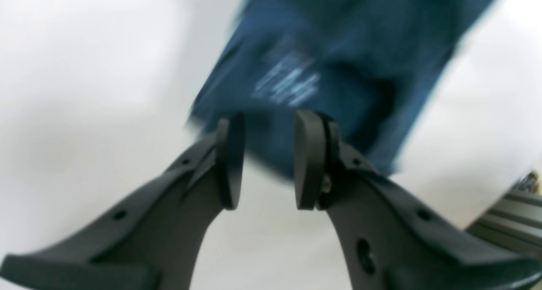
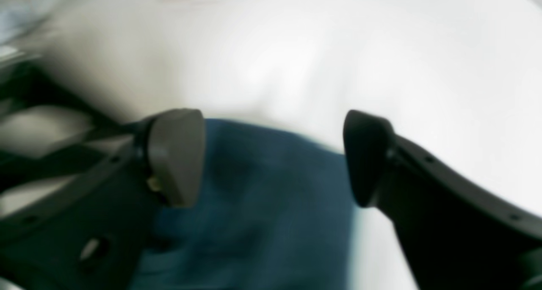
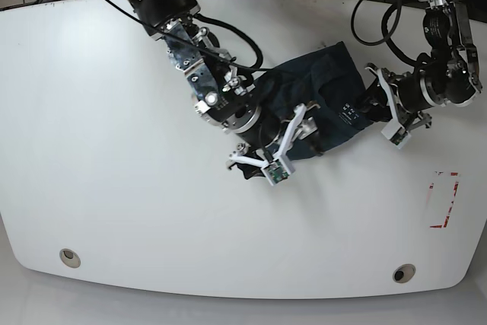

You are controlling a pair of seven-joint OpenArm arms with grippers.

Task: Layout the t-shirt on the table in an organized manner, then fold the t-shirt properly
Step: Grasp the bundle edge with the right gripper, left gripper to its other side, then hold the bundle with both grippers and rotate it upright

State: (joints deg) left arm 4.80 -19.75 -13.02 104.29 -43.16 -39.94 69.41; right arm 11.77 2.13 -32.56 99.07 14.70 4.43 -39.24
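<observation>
Near the middle of the white table (image 3: 114, 150), toward its far right portion, the navy t-shirt (image 3: 323, 85) lay bunched in a compact heap, with a pale print (image 1: 286, 80) visible on the fabric in the left wrist view.

Right gripper (image 2: 273, 158): the jaws stood wide apart, with blue cloth visible below and between them. Nothing was clamped; motion blur prevented a ruling on whether either fingertip touched the fabric. From the base view, this gripper (image 3: 266, 161) sat at the heap's near-left edge.

Left gripper (image 1: 269, 161): the jaws stood partly apart with a clear gap and no cloth between the pads. The shirt's edge lay just beyond the fingertips. From the base view, this gripper (image 3: 380, 108) sat just beside the heap's right edge.

A red-outlined rectangle mark (image 3: 444, 199) lay well apart from the shirt, near the table's right edge.
</observation>
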